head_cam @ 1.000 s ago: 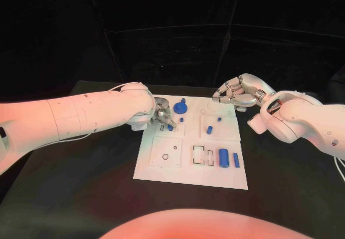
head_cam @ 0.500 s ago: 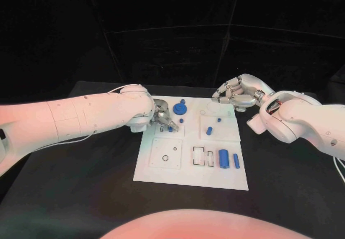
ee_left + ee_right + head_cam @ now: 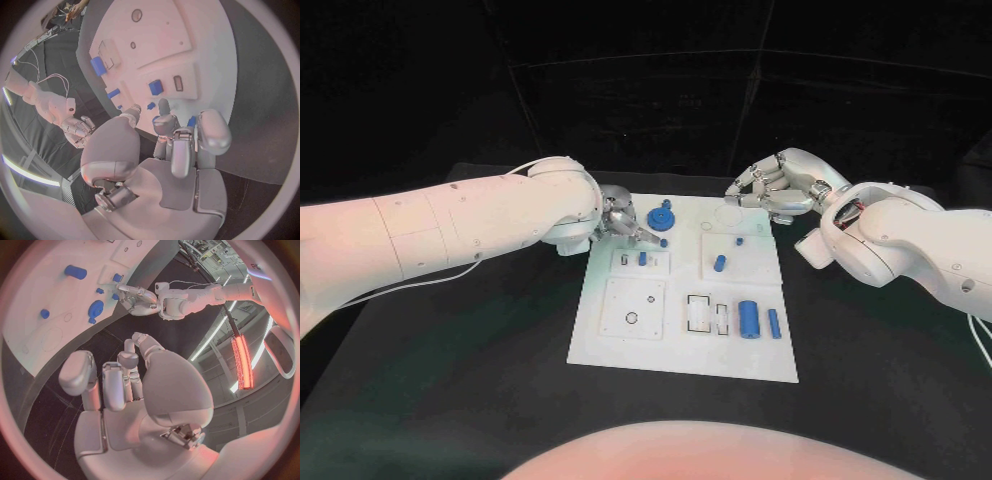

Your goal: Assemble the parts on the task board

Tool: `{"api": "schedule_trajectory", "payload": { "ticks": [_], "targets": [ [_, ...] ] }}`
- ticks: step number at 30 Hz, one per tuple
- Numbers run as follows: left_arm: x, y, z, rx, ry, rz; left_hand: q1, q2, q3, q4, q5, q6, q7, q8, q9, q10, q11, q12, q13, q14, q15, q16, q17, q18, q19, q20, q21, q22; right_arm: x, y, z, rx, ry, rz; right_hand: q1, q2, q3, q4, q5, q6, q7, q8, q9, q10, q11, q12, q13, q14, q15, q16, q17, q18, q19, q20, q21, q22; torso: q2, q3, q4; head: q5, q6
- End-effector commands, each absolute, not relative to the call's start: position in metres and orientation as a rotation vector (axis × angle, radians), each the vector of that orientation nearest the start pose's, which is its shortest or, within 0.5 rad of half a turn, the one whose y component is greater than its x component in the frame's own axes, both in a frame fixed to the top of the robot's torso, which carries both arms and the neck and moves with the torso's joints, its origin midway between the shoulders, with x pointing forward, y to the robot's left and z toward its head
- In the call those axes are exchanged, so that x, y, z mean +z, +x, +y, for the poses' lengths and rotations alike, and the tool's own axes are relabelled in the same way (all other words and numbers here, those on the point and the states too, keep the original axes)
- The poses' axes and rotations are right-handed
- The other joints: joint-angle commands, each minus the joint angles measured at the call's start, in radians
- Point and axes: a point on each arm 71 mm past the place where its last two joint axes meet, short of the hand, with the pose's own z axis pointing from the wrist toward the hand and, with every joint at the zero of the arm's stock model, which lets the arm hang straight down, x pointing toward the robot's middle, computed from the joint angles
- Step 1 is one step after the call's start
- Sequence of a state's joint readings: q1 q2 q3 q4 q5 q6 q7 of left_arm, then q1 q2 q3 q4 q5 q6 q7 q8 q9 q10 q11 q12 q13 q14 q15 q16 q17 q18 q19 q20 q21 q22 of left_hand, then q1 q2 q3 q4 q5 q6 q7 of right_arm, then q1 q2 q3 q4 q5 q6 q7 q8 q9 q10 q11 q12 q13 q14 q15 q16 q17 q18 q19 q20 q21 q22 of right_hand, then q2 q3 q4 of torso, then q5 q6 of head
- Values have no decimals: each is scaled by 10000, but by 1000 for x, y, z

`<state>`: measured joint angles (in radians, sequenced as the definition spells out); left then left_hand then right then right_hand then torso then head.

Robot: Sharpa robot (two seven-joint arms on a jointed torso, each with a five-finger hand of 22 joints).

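The white task board (image 3: 682,345) lies mid-table. On it sit a blue round part (image 3: 661,215), a small block (image 3: 643,259) in its slot, two pegs (image 3: 720,263) (image 3: 664,241), a thick cylinder (image 3: 749,318) and a thin bar (image 3: 773,321). My left hand (image 3: 625,222) hovers at the board's far left, just beside the round part, with nothing in it and its fingers (image 3: 167,122) apart. The block (image 3: 155,87) lies just nearer to me than those fingers. My right hand (image 3: 773,190) hangs over the board's far right corner, fingers loosely bent and holding nothing.
Black table (image 3: 473,340) surrounds the board on all sides. Empty cut-outs (image 3: 704,312) and a round hole (image 3: 632,316) mark the board's near half. From the right wrist view, the left hand (image 3: 139,297) shows by the round part (image 3: 95,308).
My left hand has lifted off the small block and drawn back toward the board's far left edge; the block stays in its slot. The right hand has not moved.
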<state>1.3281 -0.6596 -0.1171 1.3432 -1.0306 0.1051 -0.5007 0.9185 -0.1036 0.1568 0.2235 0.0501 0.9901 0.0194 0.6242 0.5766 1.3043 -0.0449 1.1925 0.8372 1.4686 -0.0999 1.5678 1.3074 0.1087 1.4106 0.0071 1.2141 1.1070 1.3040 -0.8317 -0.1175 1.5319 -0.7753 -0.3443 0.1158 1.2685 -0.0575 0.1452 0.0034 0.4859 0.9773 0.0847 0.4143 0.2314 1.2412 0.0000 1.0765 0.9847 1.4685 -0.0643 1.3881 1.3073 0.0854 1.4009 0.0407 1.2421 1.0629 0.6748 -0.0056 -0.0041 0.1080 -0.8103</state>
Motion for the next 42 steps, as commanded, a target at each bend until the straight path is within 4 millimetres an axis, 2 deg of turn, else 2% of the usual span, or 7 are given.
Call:
{"api": "schedule_trajectory", "payload": {
  "ticks": [1,5,7,12,16,28,42],
  "targets": [
    [-186,524,181,-4285,-1788,22650,232,56,-223,76,-34,-66,3,-78,12,-112,-34,-106,-190,1021,-52,29,2632,-69,-44,-38,-103,-144,-158,492,-192,11113,3193,16745,34,-48,38,5,41,-52,8,41,14,-68,36,-22,-9,532,-30,-68,341,143,-6,-11,-36,-10,6,1,-1,-33,16],
    [-165,532,191,-4229,-1691,22859,841,238,-480,-10,-17,-762,288,-591,-199,-713,189,-687,-1089,959,104,-80,2372,15,-281,61,-558,-668,-158,493,-193,11074,3214,16733,30,-48,39,10,41,-56,10,41,13,-69,37,-22,-9,532,-29,-70,340,142,-5,-10,-35,-8,-1,7,3,-58,64],
    [-159,538,197,-4105,-1693,22923,1178,370,-554,-101,-16,-1101,463,-944,-430,-833,340,-734,-1128,949,223,-98,2330,22,-331,145,-654,-764,-158,493,-194,11059,3221,16730,30,-48,39,10,41,-56,10,41,13,-69,37,-22,-9,532,-29,-70,340,142,-5,-10,-35,-8,-7,13,12,-63,84],
    [-150,557,204,-3664,-1826,23045,1503,559,-839,-118,-22,-1129,615,-1297,-827,-955,485,-744,-1164,946,362,-105,2314,37,-357,294,-721,-818,-158,494,-193,11043,3225,16721,16,-62,59,34,46,-145,35,12,-1,-68,53,-19,-15,534,-17,-66,348,141,-7,-2,-41,-9,-3,21,14,-39,136],
    [-150,568,207,-3261,-1795,23154,1625,678,-1122,-51,-25,-1234,723,-1591,-1135,-1162,568,-948,-1555,939,443,-119,2283,61,-387,389,-792,-886,-159,494,-191,11065,3210,16735,16,-62,64,36,47,-156,38,8,-3,-67,56,-18,-15,534,-16,-65,348,141,-6,-1,-40,-7,32,-2,-42,17,184],
    [-169,583,212,-2155,-1739,23613,1520,911,-1898,435,-31,-661,609,-1531,-1399,-1146,494,-890,-1514,948,396,-101,2323,77,-325,405,-717,-776,-159,494,-189,11090,3199,16762,18,-61,67,36,48,-160,39,7,-4,-65,57,-16,-13,535,-15,-63,352,140,-4,0,-36,-1,72,-26,-39,97,228],
    [-187,587,209,-1797,-1816,24042,1606,977,-2089,510,-29,-493,534,-1386,-1356,-1105,434,-842,-1439,956,342,-88,2354,67,-300,364,-679,-723,-159,494,-186,11132,3168,16770,30,-50,84,37,55,-163,38,10,-3,-59,57,-7,-6,535,-12,-63,352,140,-4,2,-38,-2,54,-14,-50,156,177]
  ]
}}
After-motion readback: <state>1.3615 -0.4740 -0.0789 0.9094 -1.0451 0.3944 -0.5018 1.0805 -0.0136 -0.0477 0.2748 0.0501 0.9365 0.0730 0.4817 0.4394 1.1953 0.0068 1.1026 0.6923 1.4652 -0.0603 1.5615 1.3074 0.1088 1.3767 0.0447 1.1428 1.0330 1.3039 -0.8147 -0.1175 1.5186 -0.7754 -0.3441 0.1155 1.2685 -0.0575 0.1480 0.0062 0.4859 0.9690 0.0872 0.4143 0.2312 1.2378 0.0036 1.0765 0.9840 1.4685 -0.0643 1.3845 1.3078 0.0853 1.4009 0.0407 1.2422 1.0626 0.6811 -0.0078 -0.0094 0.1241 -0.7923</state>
